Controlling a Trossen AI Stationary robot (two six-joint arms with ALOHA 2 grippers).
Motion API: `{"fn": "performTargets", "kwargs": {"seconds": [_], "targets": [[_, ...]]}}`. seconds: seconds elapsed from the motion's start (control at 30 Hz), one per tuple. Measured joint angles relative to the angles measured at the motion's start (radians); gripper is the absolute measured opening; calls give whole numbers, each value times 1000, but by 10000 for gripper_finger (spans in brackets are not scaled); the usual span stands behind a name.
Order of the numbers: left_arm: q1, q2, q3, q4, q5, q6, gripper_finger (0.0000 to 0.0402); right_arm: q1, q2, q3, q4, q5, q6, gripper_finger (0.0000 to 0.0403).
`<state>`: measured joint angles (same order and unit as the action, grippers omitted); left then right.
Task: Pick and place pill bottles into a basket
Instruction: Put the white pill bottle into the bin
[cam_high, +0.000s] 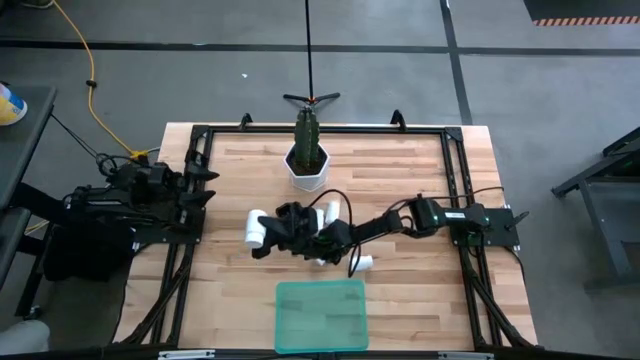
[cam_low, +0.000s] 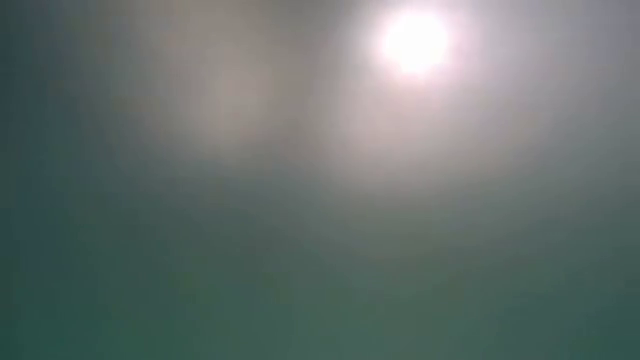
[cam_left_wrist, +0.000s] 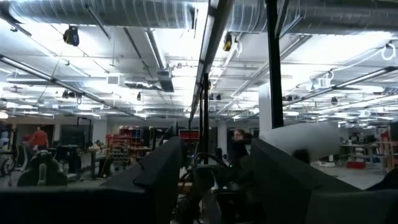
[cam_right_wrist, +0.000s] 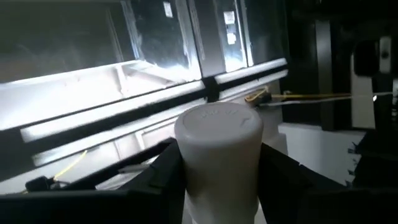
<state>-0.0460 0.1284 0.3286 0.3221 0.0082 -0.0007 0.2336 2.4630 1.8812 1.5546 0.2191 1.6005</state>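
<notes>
My right gripper (cam_high: 264, 236) reaches from the table's right side to its middle and is shut on a white pill bottle (cam_high: 254, 228), which stands in the middle of the right wrist view (cam_right_wrist: 217, 162). More white bottles lie on the table beside and under the right arm: some just far of it (cam_high: 326, 212) and one near it (cam_high: 363, 262). The green tray (cam_high: 320, 316) lies at the table's near edge and holds no bottle that I can see. My left gripper (cam_left_wrist: 211, 186) is parked at the table's left edge, open and empty. The low view shows only a green blur. My right gripper pinches the bottle's round side wall (cam_right_wrist: 186, 180) between its two fingers (cam_right_wrist: 283, 177). The fingers come tipped well up from the table's right. The bottle's flat end (cam_right_wrist: 217, 119) sticks out past the fingertips. The bottle is clear of the table.
A white hexagonal pot (cam_high: 307, 168) with a green plant stands at the table's far middle, just beyond the bottles. A black frame (cam_high: 200, 140) runs along the table's edges. Bare wood lies between the bottles and the tray.
</notes>
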Motion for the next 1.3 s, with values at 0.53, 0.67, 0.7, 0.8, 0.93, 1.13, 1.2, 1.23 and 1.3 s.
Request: {"fn": "performTargets", "kwargs": {"seconds": [0.53,0.67,0.7,0.8,0.93,1.13,1.2,1.23,1.3], "targets": [[0,10,0,-3,8,-59,227,-21,77,0,12,97,83,146],[0,38,0,-8,22,-92,227,-48,75,12,13,88,99,147],[0,49,0,-7,29,-105,227,-54,75,23,12,76,103,146],[0,89,0,-8,70,-147,227,-66,72,38,13,46,116,143],[0,142,0,-11,105,-164,227,-64,75,34,8,33,128,148],[0,166,0,-26,103,-160,227,-73,89,34,-3,6,160,140],[0,164,0,-67,76,-137,227,-74,107,34,-5,4,178,138],[0,163,0,-89,58,-124,227,-73,116,34,-5,1,187,138],[0,163,0,-128,25,-79,227,-74,128,33,9,3,205,138]]}}
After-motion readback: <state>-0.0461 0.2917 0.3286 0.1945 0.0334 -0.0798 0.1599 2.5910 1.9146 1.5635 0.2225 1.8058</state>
